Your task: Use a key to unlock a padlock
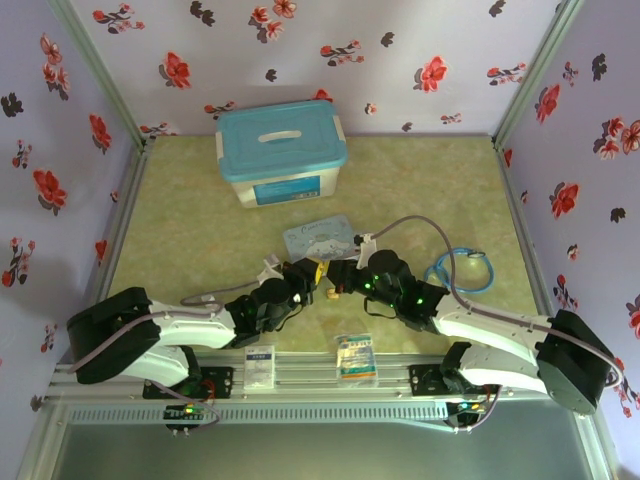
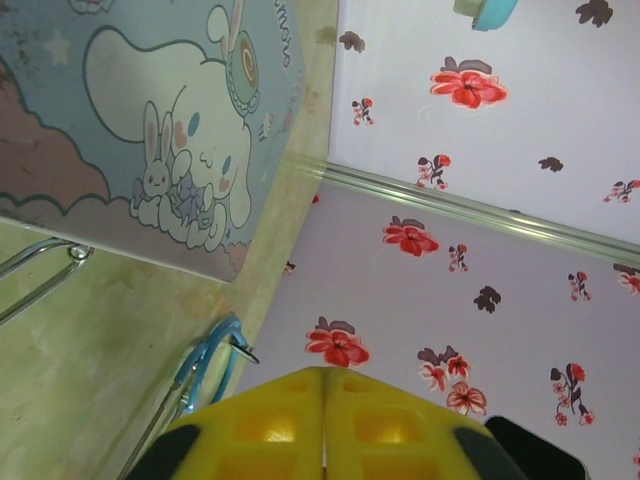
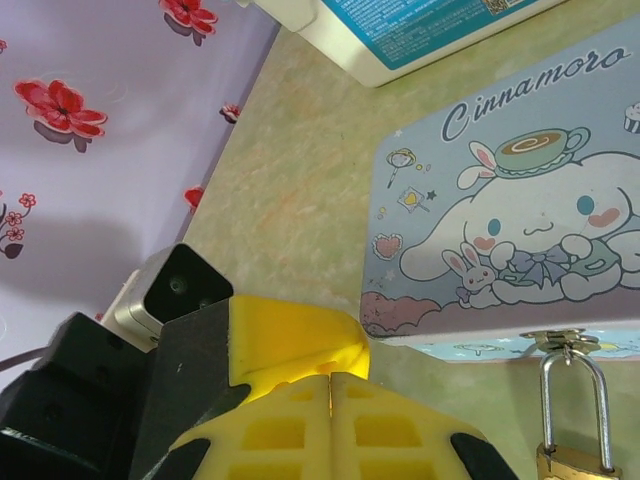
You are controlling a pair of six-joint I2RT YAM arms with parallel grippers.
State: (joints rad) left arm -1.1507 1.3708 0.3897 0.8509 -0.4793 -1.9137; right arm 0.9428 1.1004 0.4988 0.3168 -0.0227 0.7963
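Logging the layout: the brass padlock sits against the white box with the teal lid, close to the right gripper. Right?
No: the padlock sits against the cartoon tin, not the box, close to the right gripper. The right wrist view shows it.

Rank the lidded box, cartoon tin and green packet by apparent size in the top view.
Largest to smallest: lidded box, cartoon tin, green packet. All three differ plainly.

The padlock [image 3: 575,466] is shown with a brass-coloured metal body and a shiny silvery shackle; the cartoon tin [image 3: 500,230] is printed smooth, slightly glossy; the fingers [image 3: 270,435] are moulded in matt yellow plastic
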